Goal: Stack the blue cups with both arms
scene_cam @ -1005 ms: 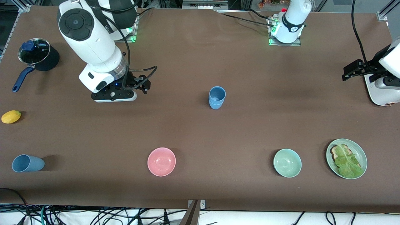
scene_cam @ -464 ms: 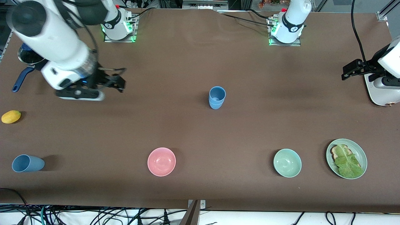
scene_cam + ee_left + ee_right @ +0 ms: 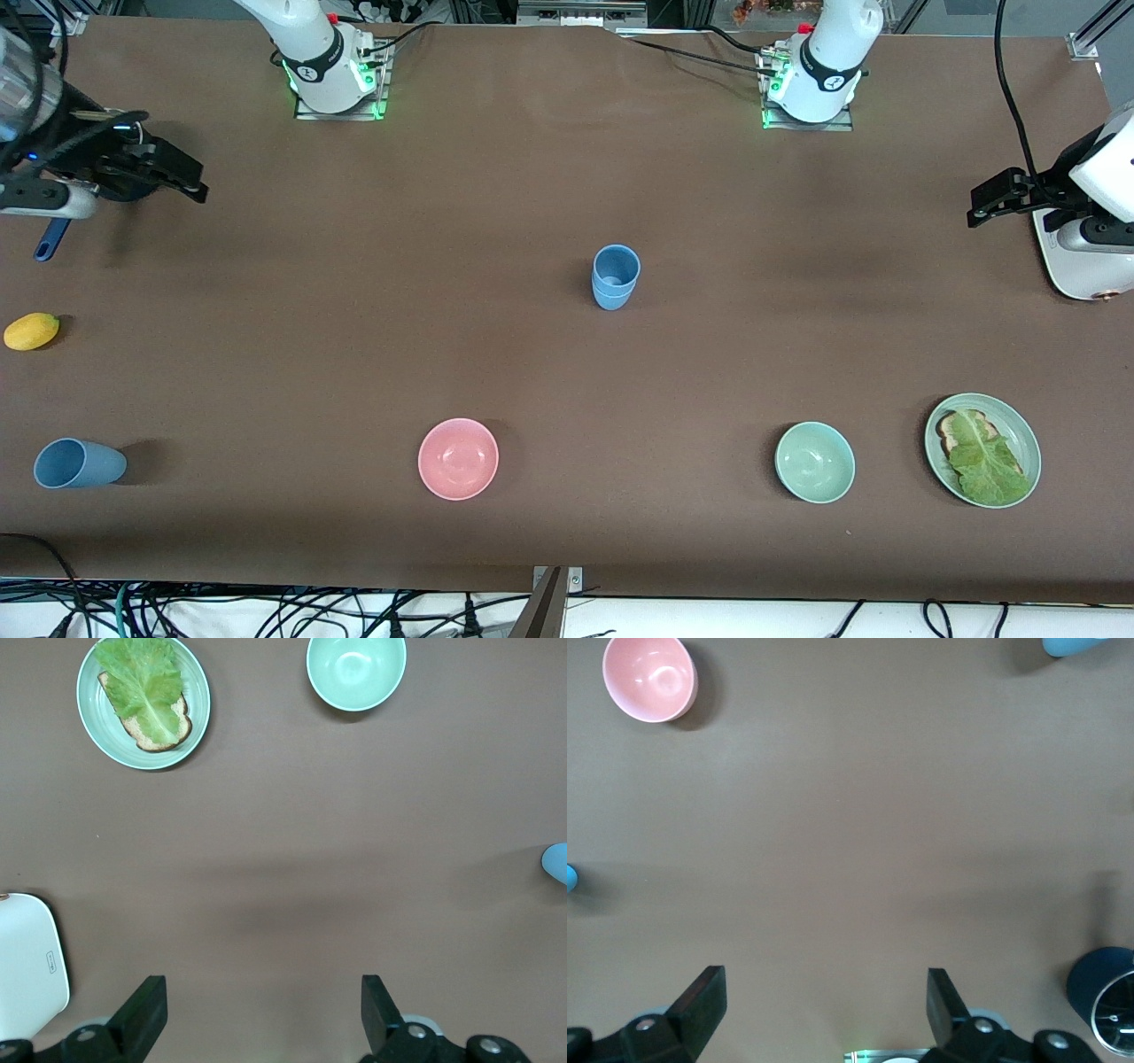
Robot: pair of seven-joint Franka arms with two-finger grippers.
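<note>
Flanking the stacked blue cups (image 3: 615,276) standing mid-table, the left gripper (image 3: 997,198) and right gripper (image 3: 164,173) both hang released and empty toward their own table ends, while a lone blue cup (image 3: 78,463) lies tipped, nearer the camera than those.

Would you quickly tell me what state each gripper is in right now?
Left gripper: open, empty, over bare table near the white appliance.
Right gripper: open, empty, over the table beside the dark pot.
</note>
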